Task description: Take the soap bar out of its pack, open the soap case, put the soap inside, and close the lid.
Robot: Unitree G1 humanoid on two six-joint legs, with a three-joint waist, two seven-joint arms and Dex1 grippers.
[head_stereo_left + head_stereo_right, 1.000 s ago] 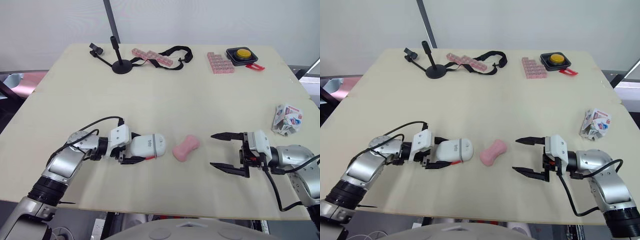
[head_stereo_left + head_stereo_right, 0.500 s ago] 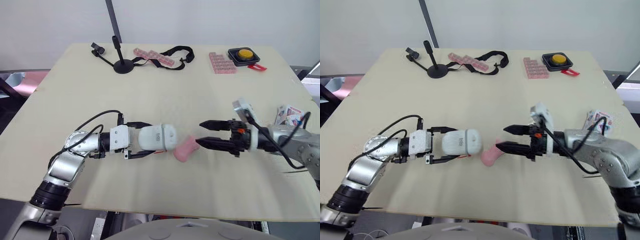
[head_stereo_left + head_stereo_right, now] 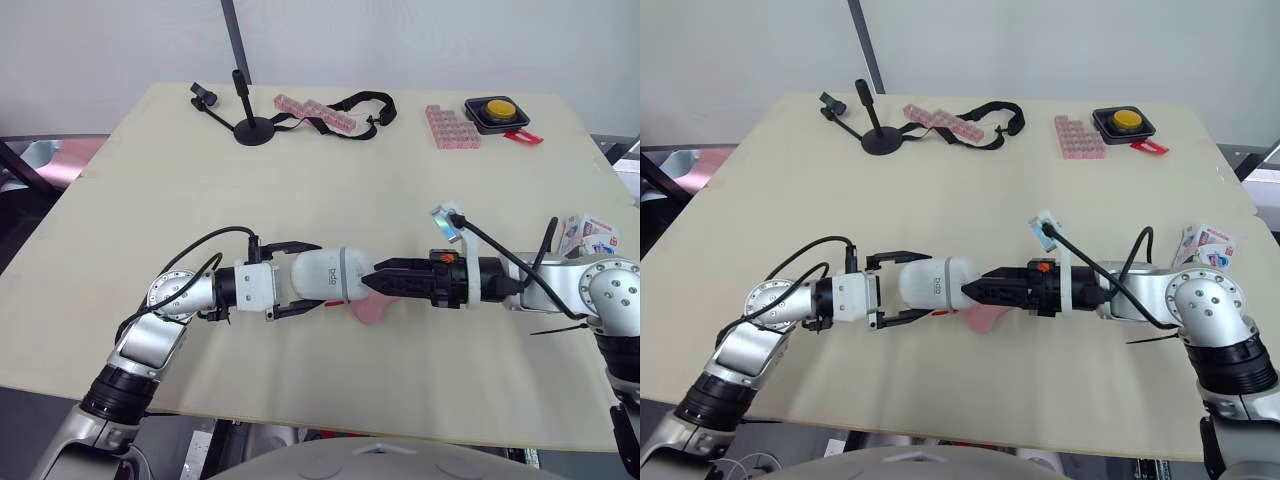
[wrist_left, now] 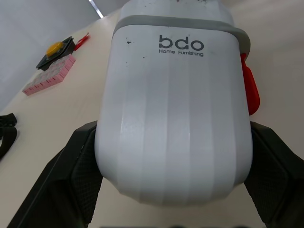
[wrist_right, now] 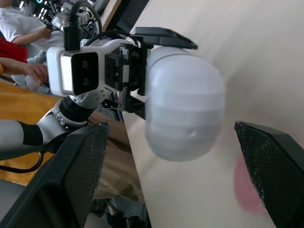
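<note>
My left gripper (image 3: 308, 278) is shut on the white soap case (image 3: 325, 275), holding it level just above the table, its rounded end to the right. The case stands large between the left fingers (image 4: 71, 175). My right gripper (image 3: 368, 284) is open, reaching in from the right with its tips at the case's rounded end (image 5: 183, 111). The pink soap bar (image 3: 372, 310) lies bare on the table, partly hidden under the right fingers and the case end. The crumpled soap pack (image 3: 585, 235) lies at the table's right edge.
Along the far edge are a black stand (image 3: 252, 128), a strip of pink blocks (image 3: 315, 112), a black strap (image 3: 360, 105), a pink block tray (image 3: 450, 125) and a yellow button box (image 3: 497, 108). The near table edge is close behind both arms.
My right gripper swung left from the open table to the case's end, over the soap. My left gripper carried the case rightward. The camera view has also shifted.
</note>
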